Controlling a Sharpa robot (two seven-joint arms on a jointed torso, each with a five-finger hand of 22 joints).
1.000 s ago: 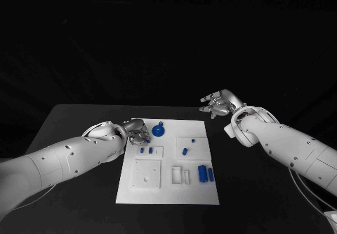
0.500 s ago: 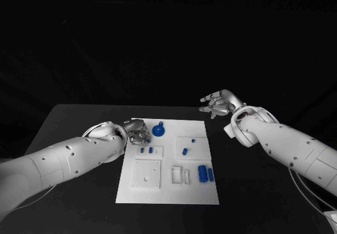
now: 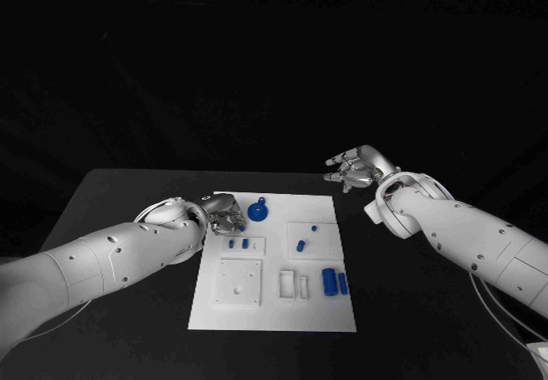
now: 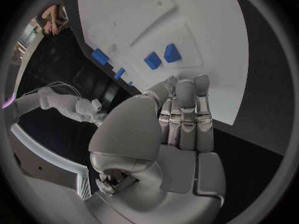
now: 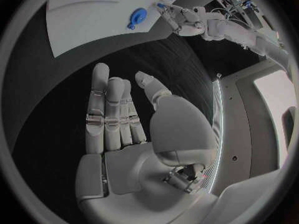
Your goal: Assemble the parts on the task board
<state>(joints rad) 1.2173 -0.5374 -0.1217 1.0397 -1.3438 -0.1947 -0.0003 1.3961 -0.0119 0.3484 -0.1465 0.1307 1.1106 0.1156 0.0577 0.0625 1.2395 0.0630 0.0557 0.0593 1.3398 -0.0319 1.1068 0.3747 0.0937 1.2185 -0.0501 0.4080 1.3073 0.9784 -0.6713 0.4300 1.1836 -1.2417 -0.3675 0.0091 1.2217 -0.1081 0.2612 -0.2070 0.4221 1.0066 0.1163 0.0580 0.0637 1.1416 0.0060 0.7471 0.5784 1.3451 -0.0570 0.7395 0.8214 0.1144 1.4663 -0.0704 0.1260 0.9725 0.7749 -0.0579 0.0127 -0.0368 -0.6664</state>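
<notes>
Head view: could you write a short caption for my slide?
Left hand at the task board edge near blue parts; right hand open over the black table.

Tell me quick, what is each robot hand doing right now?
Left hand: fingers together over the task board, holding nothing that shows.
Right hand: open, holding nothing, over the black table.

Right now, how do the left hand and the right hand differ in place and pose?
The left hand is at the task board's far left corner, over the white plate; the right hand is off the board, above black table. Left fingers lie together; right fingers are spread a little. Both hold nothing.
</notes>
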